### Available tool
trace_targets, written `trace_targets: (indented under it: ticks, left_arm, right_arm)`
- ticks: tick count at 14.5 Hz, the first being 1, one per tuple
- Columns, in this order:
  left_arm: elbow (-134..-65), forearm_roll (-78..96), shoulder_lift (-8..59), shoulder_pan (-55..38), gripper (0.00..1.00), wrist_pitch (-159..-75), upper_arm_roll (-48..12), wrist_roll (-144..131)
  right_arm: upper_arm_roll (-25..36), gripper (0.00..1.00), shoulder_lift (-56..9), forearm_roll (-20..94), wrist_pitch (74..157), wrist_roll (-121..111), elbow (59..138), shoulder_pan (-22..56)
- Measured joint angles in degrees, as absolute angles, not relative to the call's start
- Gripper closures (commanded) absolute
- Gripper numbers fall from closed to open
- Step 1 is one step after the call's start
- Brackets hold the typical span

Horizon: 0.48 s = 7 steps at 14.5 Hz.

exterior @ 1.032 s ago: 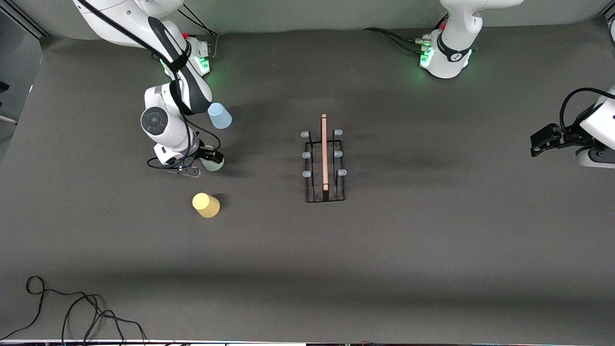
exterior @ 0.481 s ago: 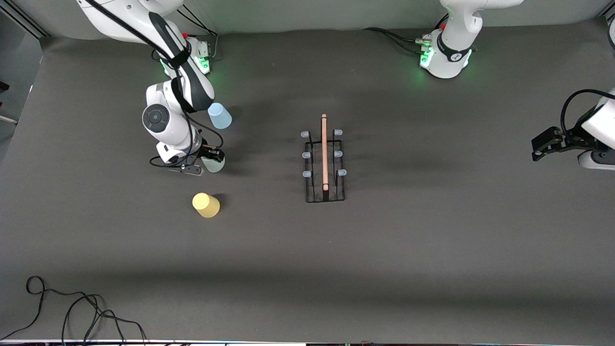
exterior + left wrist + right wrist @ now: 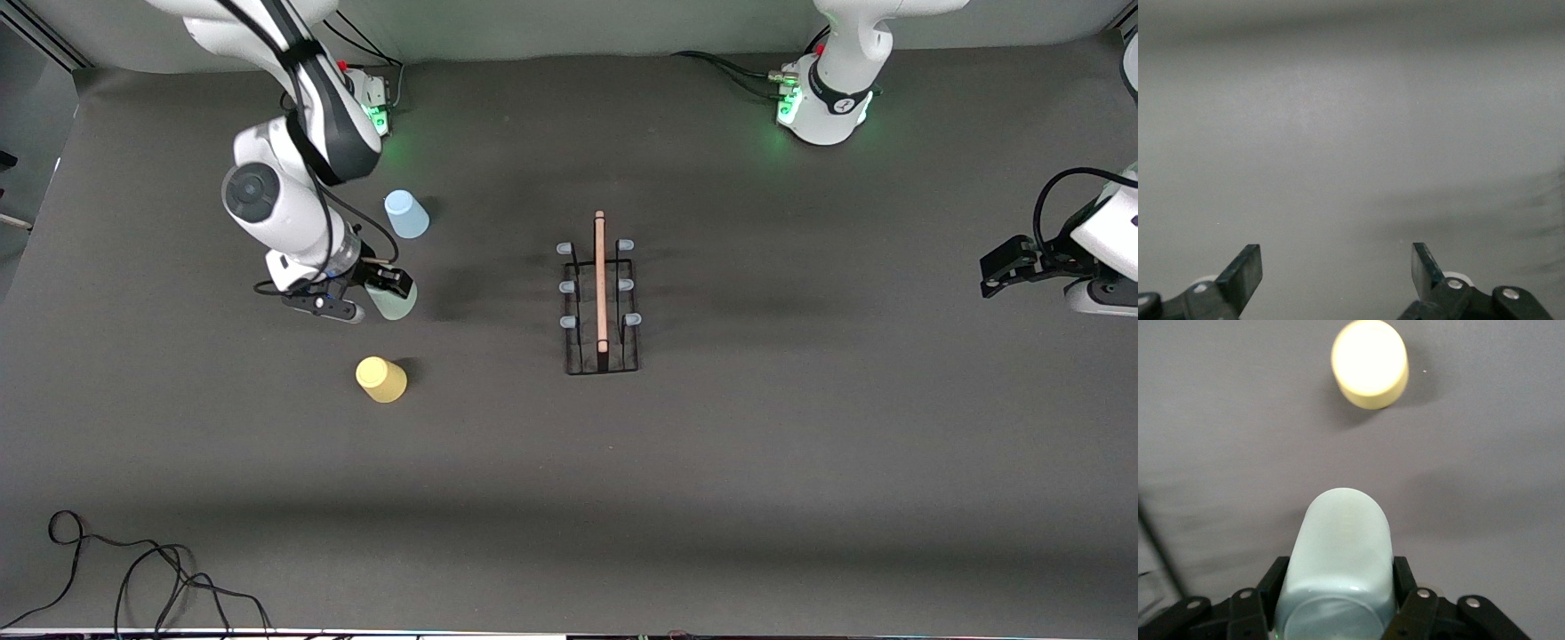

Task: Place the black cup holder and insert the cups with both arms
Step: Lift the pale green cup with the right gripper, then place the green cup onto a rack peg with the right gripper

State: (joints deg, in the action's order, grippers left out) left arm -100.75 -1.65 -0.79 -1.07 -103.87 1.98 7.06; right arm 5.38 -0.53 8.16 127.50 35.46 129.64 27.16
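The right claw (image 3: pixel 384 292) stands over the worktop (image 3: pixel 800 462) toward the right arm's end, its jaws closed on the pale grey-green cup (image 3: pixel 394 300); the right wrist view confirms the grey-green cup (image 3: pixel 1340 567) seated between the fingers (image 3: pixel 1405 577), its long axis running straight out from the claw, with no part of the body slipping to either side. This cup is clear of the worktop. The light blue cup (image 3: pixel 406 214) stands near the right arm's base, farther from the front camera than the held cup, untouched. The yellow cup (image 3: pixel 381 379) stands nearer the front camera than the held cup and well apart from it; in the right wrist view the yellow cup (image 3: pixel 1369 363) lies directly ahead of the claw. The black cup holder (image 3: pixel 602 307) sits at mid-worktop, its wooden rod handle (image 3: pixel 600 280) pointing toward and away from the front camera, three capped pegs (image 3: pixel 566 286) along each side, all six bare. The deciding relation, in my judgement: the holder lies sideways from the right claw toward the left arm's end, and the right arm is much the nearer, so the held cup would meet the pegs on the holder's nearer row first. The left claw (image 3: pixel 1000 267) waits at the left arm's end, its fingers (image 3: pixel 1245 273) spread wide and holding nothing.
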Motion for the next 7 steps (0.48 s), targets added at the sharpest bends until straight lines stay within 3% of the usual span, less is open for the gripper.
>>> trace_targets:
  ticks: [3,7]
  left_arm:
    - [-100.8,-1.5,-0.8,-1.1,0.00,-103.0,1.9,7.1]
    - [-100.8,-1.5,-0.8,-1.0,0.00,-101.7,2.0,6.3]
  right_arm:
    - [5.2,1.00,0.0,8.3,121.2,45.2,122.3,31.6]
    - [5.0,1.00,-1.6,8.4,121.9,61.8,120.2,41.8]
